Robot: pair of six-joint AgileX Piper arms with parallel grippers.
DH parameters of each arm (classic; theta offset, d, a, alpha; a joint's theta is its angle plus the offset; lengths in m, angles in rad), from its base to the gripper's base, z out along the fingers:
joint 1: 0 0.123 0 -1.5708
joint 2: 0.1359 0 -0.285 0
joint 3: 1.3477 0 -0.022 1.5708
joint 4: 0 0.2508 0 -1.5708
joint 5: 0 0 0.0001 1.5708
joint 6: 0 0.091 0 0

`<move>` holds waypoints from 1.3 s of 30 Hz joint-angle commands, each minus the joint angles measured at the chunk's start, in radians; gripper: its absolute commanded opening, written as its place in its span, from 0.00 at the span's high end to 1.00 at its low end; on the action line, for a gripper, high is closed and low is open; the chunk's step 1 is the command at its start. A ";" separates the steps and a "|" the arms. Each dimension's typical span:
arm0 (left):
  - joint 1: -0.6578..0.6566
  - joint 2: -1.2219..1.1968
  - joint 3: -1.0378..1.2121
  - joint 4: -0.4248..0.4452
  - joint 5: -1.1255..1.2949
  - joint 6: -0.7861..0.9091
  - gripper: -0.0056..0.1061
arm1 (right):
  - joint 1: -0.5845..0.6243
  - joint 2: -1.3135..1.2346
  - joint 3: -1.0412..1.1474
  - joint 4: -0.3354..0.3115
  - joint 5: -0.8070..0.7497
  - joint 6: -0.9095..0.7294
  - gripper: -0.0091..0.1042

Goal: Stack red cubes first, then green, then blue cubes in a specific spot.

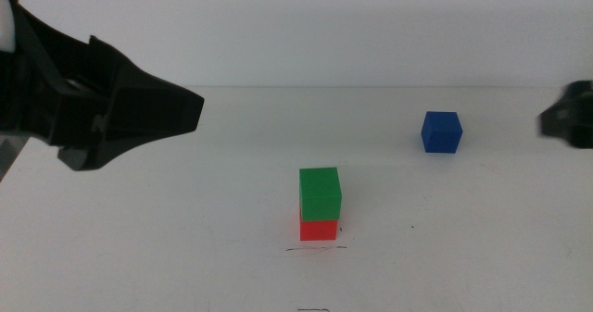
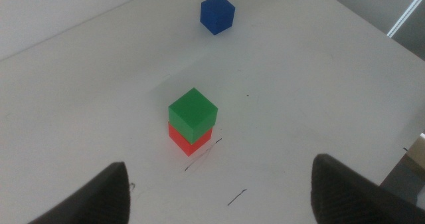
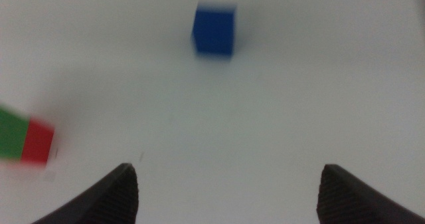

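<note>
The green cube [image 1: 320, 192] sits squarely on the red cube [image 1: 318, 230] near the table's middle front, just behind a thin pen line [image 1: 315, 249] marking the spot. The blue cube [image 1: 441, 132] stands alone farther back and to the right. My left gripper [image 1: 185, 113] hovers above the table at the left, well clear of the stack; its wrist view shows the green cube [image 2: 192, 113], red cube [image 2: 188, 141] and blue cube [image 2: 217, 14] beyond wide-open jaws. My right gripper [image 1: 567, 118] is at the right edge, open and empty, facing the blue cube [image 3: 214, 30].
A tiny dark dot [image 1: 414, 226] lies right of the stack. The white tabletop [image 1: 185, 247] ends at a back edge [image 1: 371, 87]. A second short pen stroke [image 2: 237, 197] shows near the left gripper, and the table's corner edge [image 2: 398, 164] lies beyond.
</note>
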State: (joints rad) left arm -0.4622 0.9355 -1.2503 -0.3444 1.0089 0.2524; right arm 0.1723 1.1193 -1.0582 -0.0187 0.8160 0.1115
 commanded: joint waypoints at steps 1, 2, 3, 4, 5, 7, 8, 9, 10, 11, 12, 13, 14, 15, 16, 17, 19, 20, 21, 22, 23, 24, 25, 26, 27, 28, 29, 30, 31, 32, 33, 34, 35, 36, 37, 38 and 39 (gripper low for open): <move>-0.003 -0.009 -0.024 -0.028 -0.067 -0.003 0.11 | 0.037 0.074 -0.117 0.008 0.095 -0.002 0.13; -0.003 -0.009 -0.024 -0.028 -0.067 -0.003 0.11 | 0.048 0.106 -0.148 0.011 0.133 -0.002 0.13; -0.003 -0.009 -0.024 -0.028 -0.067 -0.003 0.11 | 0.060 0.148 -0.186 0.019 0.164 -0.001 0.13; -0.003 -0.009 -0.024 -0.028 -0.067 -0.003 0.11 | 0.067 0.187 -0.224 0.027 0.194 -0.002 0.13; -0.003 -0.009 -0.024 -0.028 -0.067 -0.003 0.11 | 0.067 0.226 -0.252 0.040 0.219 -0.002 0.13; -0.003 -0.009 -0.024 -0.028 -0.067 -0.003 0.11 | 0.064 0.295 -0.313 0.077 0.252 -0.002 0.13; -0.003 -0.009 -0.024 -0.028 -0.067 -0.003 0.11 | 0.059 0.319 -0.335 0.090 0.254 -0.002 0.13; -0.003 -0.009 -0.024 -0.028 -0.067 -0.003 0.11 | 0.052 0.347 -0.362 0.098 0.254 -0.002 0.13; -0.003 -0.009 -0.024 -0.028 -0.067 -0.003 0.11 | 0.050 0.374 -0.388 0.092 0.257 -0.001 0.13; -0.003 -0.009 -0.024 -0.028 -0.067 -0.003 0.11 | 0.050 0.396 -0.417 0.079 0.265 -0.001 0.13; -0.003 -0.009 -0.024 -0.028 -0.067 -0.003 0.11 | 0.050 0.424 -0.446 0.067 0.276 -0.002 0.13; -0.003 -0.009 -0.024 -0.028 -0.067 -0.003 0.11 | 0.050 0.453 -0.477 0.057 0.287 -0.002 0.13; -0.003 -0.009 -0.024 -0.028 -0.067 -0.003 0.11 | 0.050 0.483 -0.504 0.049 0.297 -0.002 0.13; -0.003 -0.009 -0.024 -0.028 -0.067 -0.003 0.11 | 0.050 0.515 -0.540 0.039 0.306 -0.002 0.13; -0.003 -0.009 -0.024 -0.028 -0.067 -0.003 0.11 | 0.050 0.547 -0.578 0.030 0.317 -0.002 0.13; -0.003 -0.009 -0.024 -0.028 -0.067 -0.003 0.11 | 0.050 0.575 -0.611 0.019 0.327 -0.001 0.13; -0.003 -0.009 -0.024 -0.028 -0.067 -0.003 0.11 | 0.050 0.645 -0.699 0.013 0.357 -0.001 0.13; -0.003 -0.009 -0.024 -0.028 -0.067 -0.003 0.11 | 0.050 0.676 -0.748 0.008 0.372 0.002 0.13; -0.003 -0.009 -0.024 -0.028 -0.067 -0.003 0.11 | 0.050 0.714 -0.798 0.005 0.393 0.005 0.13; -0.003 -0.009 -0.024 -0.028 -0.067 -0.003 0.11 | 0.050 0.753 -0.847 0.005 0.412 0.005 0.13; -0.003 -0.009 -0.024 -0.028 -0.067 -0.003 0.11 | 0.050 0.783 -0.885 0.005 0.430 0.003 0.13; -0.003 -0.009 -0.024 -0.028 -0.067 -0.003 0.11 | 0.050 0.820 -0.931 0.005 0.449 0.000 0.13; -0.003 -0.009 -0.024 -0.028 -0.067 -0.003 0.11 | 0.049 0.856 -0.977 0.005 0.471 -0.003 0.13; -0.003 -0.009 -0.024 -0.028 -0.067 -0.003 0.11 | 0.047 0.890 -1.013 0.005 0.479 -0.006 0.13; -0.003 -0.009 -0.024 -0.028 -0.067 -0.003 0.11 | 0.042 0.920 -1.050 0.009 0.479 -0.006 0.13; -0.003 -0.009 -0.024 -0.028 -0.067 -0.003 0.11 | 0.037 0.946 -1.083 0.012 0.479 -0.006 0.13; -0.003 -0.009 -0.024 -0.028 -0.067 -0.003 0.11 | 0.031 0.964 -1.111 0.019 0.479 -0.006 0.13; -0.003 -0.009 -0.024 -0.028 -0.067 -0.003 0.11 | 0.022 0.985 -1.136 0.038 0.479 -0.006 0.13; -0.003 -0.009 -0.024 -0.028 -0.067 -0.003 0.11 | 0.011 1.004 -1.158 0.058 0.479 -0.005 0.13; -0.003 -0.009 -0.024 -0.028 -0.067 -0.003 0.11 | 0.002 1.018 -1.171 0.075 0.478 -0.005 0.13; -0.003 -0.009 -0.024 -0.028 -0.068 -0.003 0.11 | -0.009 1.031 -1.181 0.097 0.478 -0.005 0.13; -0.003 -0.009 -0.024 -0.028 -0.068 -0.003 0.11 | -0.019 1.043 -1.188 0.112 0.478 -0.005 0.13; -0.003 -0.009 -0.024 -0.028 -0.067 -0.003 0.11 | -0.027 1.054 -1.192 0.114 0.478 -0.005 0.13; -0.003 -0.009 -0.024 -0.028 -0.067 -0.003 0.11 | -0.031 1.064 -1.193 0.111 0.477 -0.005 0.13; -0.003 -0.009 -0.024 -0.028 -0.067 -0.003 0.11 | -0.038 1.071 -1.193 0.104 0.476 -0.005 0.13; -0.003 -0.009 -0.024 -0.028 -0.067 -0.003 0.11 | -0.041 1.082 -1.193 0.099 0.476 -0.004 0.13; -0.003 -0.009 -0.024 -0.028 -0.067 -0.003 0.11 | -0.046 1.087 -1.193 0.096 0.476 -0.004 0.13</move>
State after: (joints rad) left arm -0.4622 0.9355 -1.2503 -0.3444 1.0089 0.2524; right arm 0.1386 2.2639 -2.2164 0.0851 1.2403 0.1139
